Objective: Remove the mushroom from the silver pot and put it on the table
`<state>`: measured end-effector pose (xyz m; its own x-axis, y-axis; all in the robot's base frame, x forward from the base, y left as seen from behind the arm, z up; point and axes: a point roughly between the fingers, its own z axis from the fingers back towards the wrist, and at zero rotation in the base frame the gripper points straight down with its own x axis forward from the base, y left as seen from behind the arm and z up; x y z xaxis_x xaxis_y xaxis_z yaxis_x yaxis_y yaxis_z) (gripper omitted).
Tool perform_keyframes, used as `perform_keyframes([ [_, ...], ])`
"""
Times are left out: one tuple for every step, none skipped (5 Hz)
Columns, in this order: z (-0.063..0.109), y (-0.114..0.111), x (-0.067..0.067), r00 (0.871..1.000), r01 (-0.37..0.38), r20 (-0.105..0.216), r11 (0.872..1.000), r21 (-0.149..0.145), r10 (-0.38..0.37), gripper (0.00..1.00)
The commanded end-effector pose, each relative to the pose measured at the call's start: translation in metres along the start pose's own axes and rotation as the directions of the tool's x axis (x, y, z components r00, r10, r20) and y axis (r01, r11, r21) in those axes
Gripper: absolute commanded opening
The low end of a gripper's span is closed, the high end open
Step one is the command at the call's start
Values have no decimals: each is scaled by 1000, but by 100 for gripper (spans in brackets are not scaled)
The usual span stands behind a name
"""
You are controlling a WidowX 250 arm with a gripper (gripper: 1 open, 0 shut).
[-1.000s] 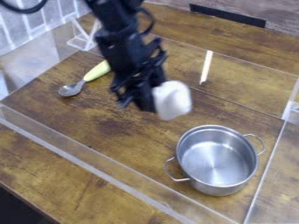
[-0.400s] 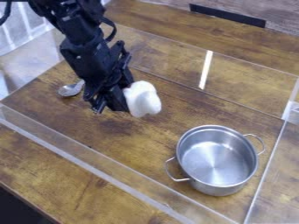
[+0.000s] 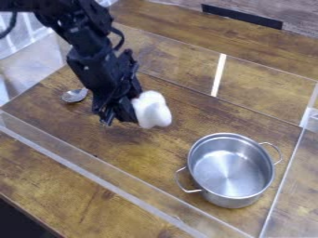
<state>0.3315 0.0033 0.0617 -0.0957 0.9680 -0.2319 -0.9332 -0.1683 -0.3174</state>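
My fingers (image 3: pixel 134 112) clamped on mushroom (image 3: pixel 152 110), pot (image 3: pixel 231 168) empty & well apart. Lower gently to bare bench (image 3: pixel 187 70), w/ cap settled before letting go.

Compared with the earliest view, the gripper (image 3: pixel 128 112) with the mushroom (image 3: pixel 152 111) clamped in its jaws is now further left and lower, well apart from the silver pot (image 3: pixel 231 168). The arm now covers most of the spoon (image 3: pixel 74 94), hiding its yellow handle. The mushroom sits closer to the table (image 3: pixel 74 186) surface than before.
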Motion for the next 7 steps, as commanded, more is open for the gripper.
perform_keyframes([
  [-1,-8,8,1000,-6,5,999,-38,6,0],
  [-8,-13,14,1000,-4,0,999,-35,4,0],
  [-13,-19,18,1000,-13,1,999,-35,13,0],
  [-18,-23,20,1000,-15,-2,999,-28,15,0],
  [-21,-24,24,1000,-16,-5,1000,-17,15,0],
  [-23,-26,28,1000,-19,-6,1000,-8,19,0],
  [-26,-26,31,1000,-21,-8,1000,4,21,0],
])
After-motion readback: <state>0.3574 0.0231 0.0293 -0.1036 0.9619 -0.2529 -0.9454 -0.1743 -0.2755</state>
